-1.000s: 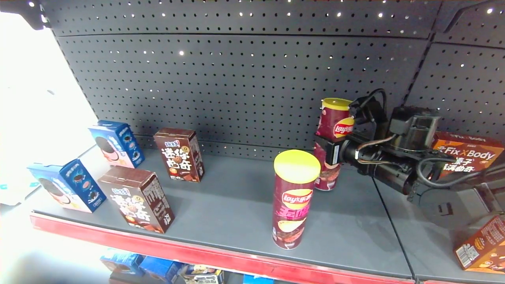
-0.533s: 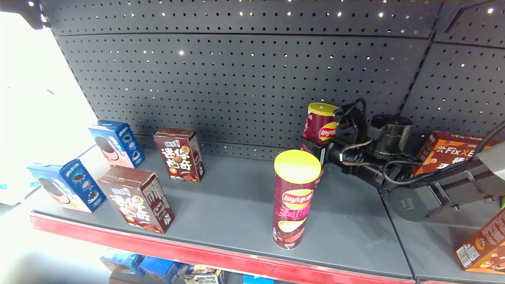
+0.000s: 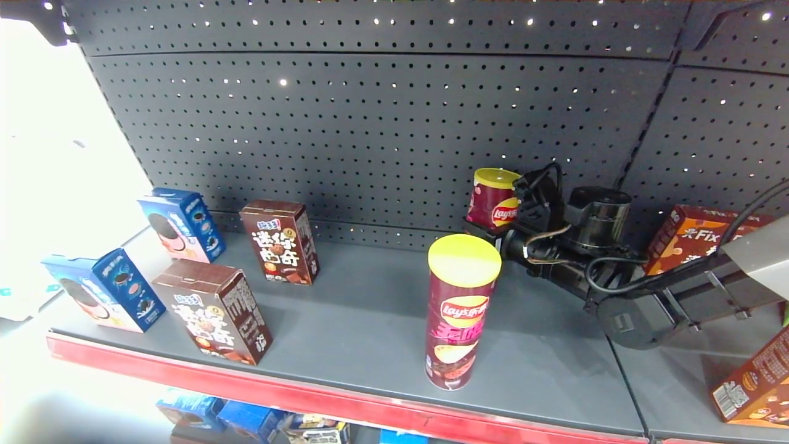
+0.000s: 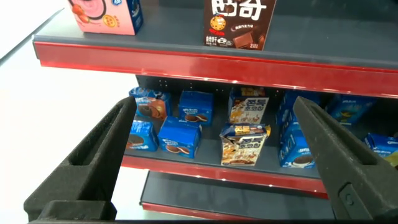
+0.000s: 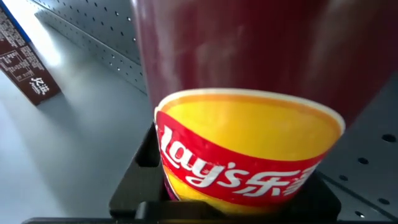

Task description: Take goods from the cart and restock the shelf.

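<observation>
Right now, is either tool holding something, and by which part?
The right tool holds the rear can by its body, below the logo. The left tool is open and empty.

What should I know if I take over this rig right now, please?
Right gripper: shut on the held chip can, at the back of the shelf near the pegboard. Whether the can's base is down is hidden.
Left gripper: open, empty, low, facing the lower shelf.
Done: the front chip can stands upright near the shelf's front edge.
Left: probably set down and release the held can, then fetch more from the cart.
</observation>
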Controlling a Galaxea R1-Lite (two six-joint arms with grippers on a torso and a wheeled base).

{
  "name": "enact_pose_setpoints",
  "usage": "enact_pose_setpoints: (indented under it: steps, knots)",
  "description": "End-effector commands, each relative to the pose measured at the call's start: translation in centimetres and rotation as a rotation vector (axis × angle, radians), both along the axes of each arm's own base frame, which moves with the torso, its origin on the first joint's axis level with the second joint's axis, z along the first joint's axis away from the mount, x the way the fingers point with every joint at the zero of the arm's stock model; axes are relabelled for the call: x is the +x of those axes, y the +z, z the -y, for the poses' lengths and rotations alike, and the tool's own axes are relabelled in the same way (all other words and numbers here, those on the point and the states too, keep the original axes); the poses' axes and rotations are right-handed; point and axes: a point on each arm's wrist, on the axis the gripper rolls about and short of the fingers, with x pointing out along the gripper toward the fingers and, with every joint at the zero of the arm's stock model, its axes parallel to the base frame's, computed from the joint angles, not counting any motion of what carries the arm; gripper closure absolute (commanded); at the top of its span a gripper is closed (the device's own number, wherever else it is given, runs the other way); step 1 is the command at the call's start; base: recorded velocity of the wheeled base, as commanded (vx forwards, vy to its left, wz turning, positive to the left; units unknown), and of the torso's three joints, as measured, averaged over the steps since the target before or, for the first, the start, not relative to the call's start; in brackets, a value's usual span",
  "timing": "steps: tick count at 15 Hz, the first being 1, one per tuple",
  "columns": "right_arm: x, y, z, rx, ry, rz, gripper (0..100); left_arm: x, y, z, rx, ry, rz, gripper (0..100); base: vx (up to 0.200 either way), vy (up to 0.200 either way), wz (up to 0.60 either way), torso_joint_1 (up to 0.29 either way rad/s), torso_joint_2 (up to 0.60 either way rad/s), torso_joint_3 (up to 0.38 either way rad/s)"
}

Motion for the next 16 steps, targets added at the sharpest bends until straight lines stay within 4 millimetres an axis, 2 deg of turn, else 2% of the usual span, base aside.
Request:
enact_pose_setpoints:
  steps: [1,5,6,12,15,16]
  knots:
    - [-0.1,0.0,0.0,0.002,0.005,0.009,100,0.0,0.0,0.0,0.000,0.002,-0.001,0,0.000,0.000,0.00,0.000,0.00,0.000]
    - [-0.2,0.0,-0.3,0.003,0.015,0.010,100,0.0,0.0,0.0,0.000,0.002,-0.001,0,0.000,0.000,0.00,0.000,0.00,0.000]
    - [-0.2,0.0,-0.3,0.002,0.015,0.009,0,0.0,0.0,0.0,0.000,0.002,-0.001,0,0.000,0.000,0.00,0.000,0.00,0.000]
    - [-0.7,0.4,-0.2,0.000,0.011,0.008,0,0.0,0.0,0.0,0.000,0.001,-0.001,0,0.000,0.000,0.00,0.000,0.00,0.000]
    - [-2.5,0.5,1.3,-0.042,-0.005,-0.002,0,0.0,0.0,0.0,0.000,0.002,-0.001,0,0.000,0.000,0.00,0.000,0.00,0.000]
    - [-3.7,0.6,2.5,-0.054,-0.019,-0.022,0,0.0,0.0,0.0,0.000,0.001,-0.001,0,0.000,0.000,0.00,0.000,0.00,0.000]
